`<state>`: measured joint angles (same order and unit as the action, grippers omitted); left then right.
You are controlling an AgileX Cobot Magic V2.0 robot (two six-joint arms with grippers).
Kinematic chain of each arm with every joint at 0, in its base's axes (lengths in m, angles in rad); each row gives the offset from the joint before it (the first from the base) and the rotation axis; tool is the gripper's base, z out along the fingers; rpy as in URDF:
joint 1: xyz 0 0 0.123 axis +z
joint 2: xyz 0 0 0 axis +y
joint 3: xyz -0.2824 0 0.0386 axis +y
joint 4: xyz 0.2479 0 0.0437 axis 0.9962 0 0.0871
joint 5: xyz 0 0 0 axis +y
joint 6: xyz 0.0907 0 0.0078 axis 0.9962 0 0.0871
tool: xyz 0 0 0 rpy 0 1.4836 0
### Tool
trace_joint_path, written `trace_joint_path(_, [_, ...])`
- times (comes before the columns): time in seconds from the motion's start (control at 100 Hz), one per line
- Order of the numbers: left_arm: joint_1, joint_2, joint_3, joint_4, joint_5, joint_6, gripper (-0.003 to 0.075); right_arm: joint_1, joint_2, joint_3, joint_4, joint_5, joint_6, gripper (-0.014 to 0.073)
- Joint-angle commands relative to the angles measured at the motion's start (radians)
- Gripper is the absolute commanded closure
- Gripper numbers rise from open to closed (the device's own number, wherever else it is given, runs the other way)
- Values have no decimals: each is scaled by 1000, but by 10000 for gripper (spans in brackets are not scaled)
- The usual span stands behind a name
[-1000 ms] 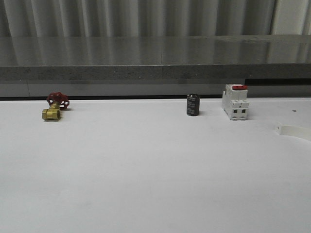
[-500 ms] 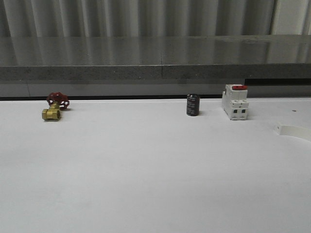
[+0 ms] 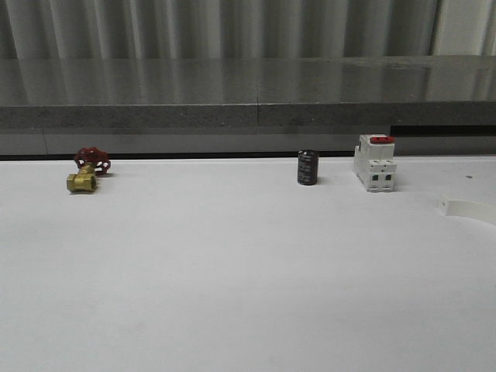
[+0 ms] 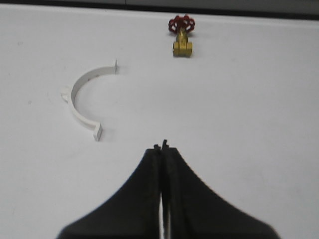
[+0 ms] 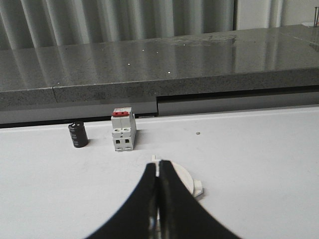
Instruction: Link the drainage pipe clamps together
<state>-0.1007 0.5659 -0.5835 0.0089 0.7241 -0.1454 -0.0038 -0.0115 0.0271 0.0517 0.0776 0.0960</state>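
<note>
Basically unstarted | clamp halves apart: left half-ring (image 4: 82, 102), right half-ring (image 5: 185, 180) | left gripper (image 4: 162, 148), right gripper (image 5: 158, 167) closed, empty | pickup, joining remain

White table (image 3: 232, 271), brass valve (image 3: 85, 172), black cylinder (image 3: 308, 167), breaker (image 3: 375, 163), clamp halves (image 4: 84, 102)

A white table (image 3: 232, 271) is spread across the foreground, its surface matte and evenly lit. Along its far edge a long grey stone ledge (image 3: 232, 97) with a speckled front is set, and a dark gap is seen beneath it. The polished top of the ledge is streaked with pale reflections. Behind it, a wall of grey vertical corrugated panels (image 3: 232, 27) is seen, with a lighter panel (image 3: 465, 23) at the right.
</note>
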Motion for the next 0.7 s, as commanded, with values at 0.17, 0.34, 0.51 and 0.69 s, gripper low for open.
trace_joint_path(0.17, [3, 30, -38, 11, 23, -4, 735, -8, -19, -16, -5, -86, -5, 662])
trace_joint_path(0.34, [3, 30, -38, 11, 19, -4, 550, -8, -19, -16, -5, -86, -5, 662])
trace_joint_path(0.51, [3, 30, -38, 11, 33, -4, 262, -8, -19, -16, -5, -86, -5, 662])
trace_joint_path(0.69, [3, 30, -38, 3, 35, -4, 206, -8, -19, -16, -5, -86, -5, 662])
